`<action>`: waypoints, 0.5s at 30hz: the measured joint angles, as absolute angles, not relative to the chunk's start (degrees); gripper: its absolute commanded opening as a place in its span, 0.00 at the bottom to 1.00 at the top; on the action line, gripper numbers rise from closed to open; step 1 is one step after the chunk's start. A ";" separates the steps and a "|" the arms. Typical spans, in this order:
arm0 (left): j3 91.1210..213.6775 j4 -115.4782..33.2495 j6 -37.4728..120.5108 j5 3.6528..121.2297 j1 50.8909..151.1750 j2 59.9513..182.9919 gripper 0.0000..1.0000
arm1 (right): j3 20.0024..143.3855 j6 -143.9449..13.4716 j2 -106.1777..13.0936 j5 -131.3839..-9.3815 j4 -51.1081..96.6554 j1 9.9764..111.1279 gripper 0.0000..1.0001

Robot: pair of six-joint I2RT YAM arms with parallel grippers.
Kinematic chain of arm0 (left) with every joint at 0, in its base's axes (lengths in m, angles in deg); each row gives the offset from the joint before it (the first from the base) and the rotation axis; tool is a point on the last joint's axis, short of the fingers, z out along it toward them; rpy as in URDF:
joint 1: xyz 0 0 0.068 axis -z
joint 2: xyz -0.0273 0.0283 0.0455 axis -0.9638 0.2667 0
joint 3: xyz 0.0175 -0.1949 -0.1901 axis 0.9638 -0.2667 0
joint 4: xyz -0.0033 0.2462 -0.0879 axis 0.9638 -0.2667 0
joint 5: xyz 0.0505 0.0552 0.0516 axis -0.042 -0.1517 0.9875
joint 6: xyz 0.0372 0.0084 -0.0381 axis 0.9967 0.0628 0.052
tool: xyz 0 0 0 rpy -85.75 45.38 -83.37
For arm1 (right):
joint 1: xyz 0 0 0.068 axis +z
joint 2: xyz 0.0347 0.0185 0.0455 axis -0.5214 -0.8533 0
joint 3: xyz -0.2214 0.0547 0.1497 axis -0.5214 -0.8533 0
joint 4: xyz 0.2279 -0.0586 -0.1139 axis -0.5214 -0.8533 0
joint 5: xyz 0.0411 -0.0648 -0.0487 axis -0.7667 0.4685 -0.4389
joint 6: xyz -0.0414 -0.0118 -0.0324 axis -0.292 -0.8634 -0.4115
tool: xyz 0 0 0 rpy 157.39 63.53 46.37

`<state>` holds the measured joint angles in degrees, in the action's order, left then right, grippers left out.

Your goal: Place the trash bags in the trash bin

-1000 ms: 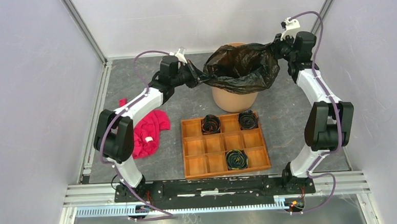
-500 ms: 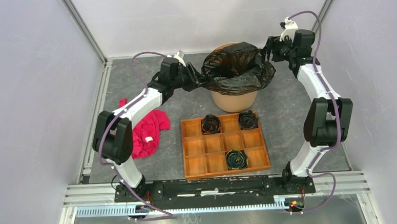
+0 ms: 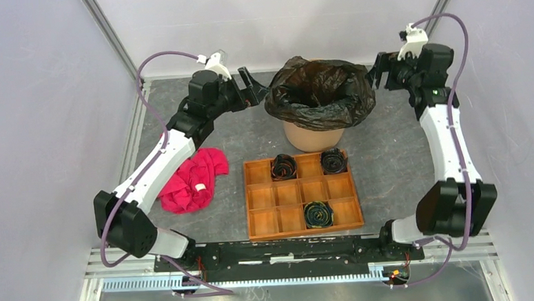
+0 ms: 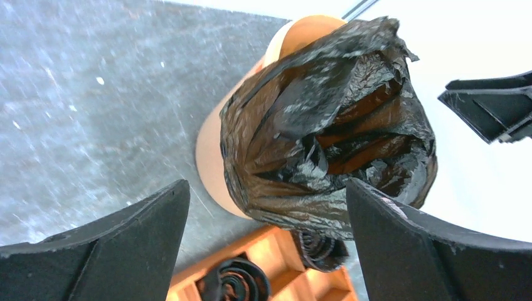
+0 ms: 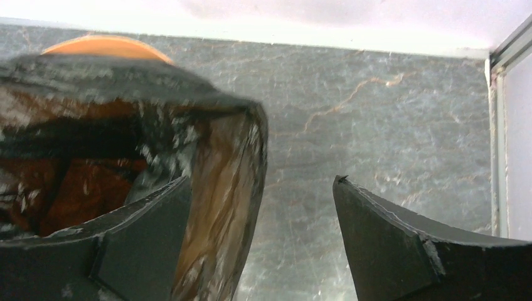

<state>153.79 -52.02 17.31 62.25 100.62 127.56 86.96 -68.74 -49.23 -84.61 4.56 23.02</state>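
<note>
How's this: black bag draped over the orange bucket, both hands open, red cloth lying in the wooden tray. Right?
No. The top view shows the red cloth on the table left of the wooden tray, not in it. The black bag does drape the orange bucket, and left hand and right hand are open.

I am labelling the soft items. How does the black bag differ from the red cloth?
The trash bag is glossy, crinkly black film; the red cloth is matte fabric. The trash bag is draped over the rim of the trash bin, off the table; the red cloth lies heaped on the table, left of the wooden tray. Both are soft and crumpled.
</note>
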 measured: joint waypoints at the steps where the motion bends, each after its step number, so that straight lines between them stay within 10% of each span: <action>1: 154.88 -52.37 18.82 62.69 100.88 127.84 1.00 | 85.17 -68.78 -47.48 -84.61 4.43 23.04 0.93; 15: 186.16 -57.04 46.95 58.65 107.85 150.60 1.00 | 59.73 -57.53 -32.16 -97.85 17.39 16.14 0.95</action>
<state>186.16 -57.04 46.95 58.65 107.85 150.60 59.73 -57.53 -32.16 -97.85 17.39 16.14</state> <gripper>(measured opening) 0.996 0.950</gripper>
